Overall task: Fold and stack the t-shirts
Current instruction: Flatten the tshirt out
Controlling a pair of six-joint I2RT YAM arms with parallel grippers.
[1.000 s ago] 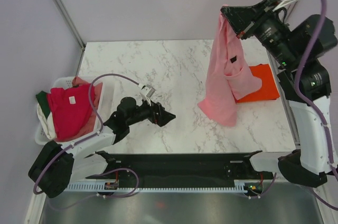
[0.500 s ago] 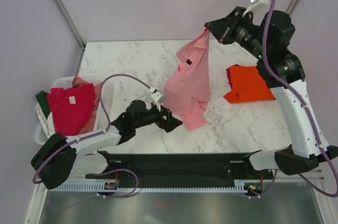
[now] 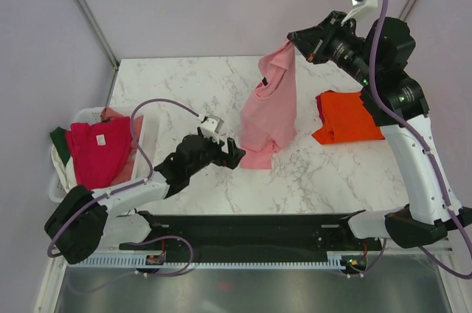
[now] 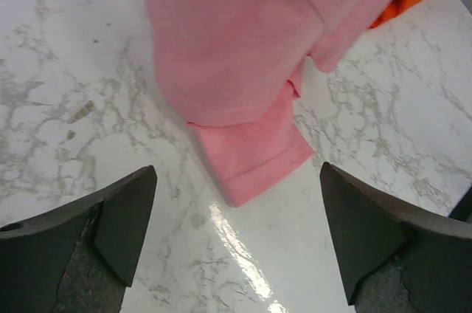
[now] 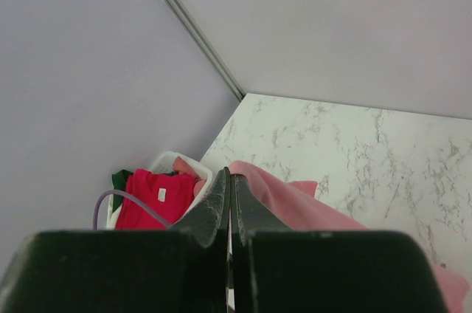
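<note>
A light pink t-shirt hangs from my right gripper, which is shut on its top edge high above the table. Its lower hem drapes onto the marble. My left gripper stands open just left of that hem, its fingers wide apart with nothing between them. A folded bright orange t-shirt lies flat at the right. In the right wrist view the shut jaws pinch the pink t-shirt.
A white basket at the table's left edge holds a crimson-red t-shirt, with dark green and cream cloth beneath. Grey walls stand behind the marble table.
My right arm carried the hanging pink t-shirt slightly leftward and lower. My left gripper moved only slightly, staying open.
</note>
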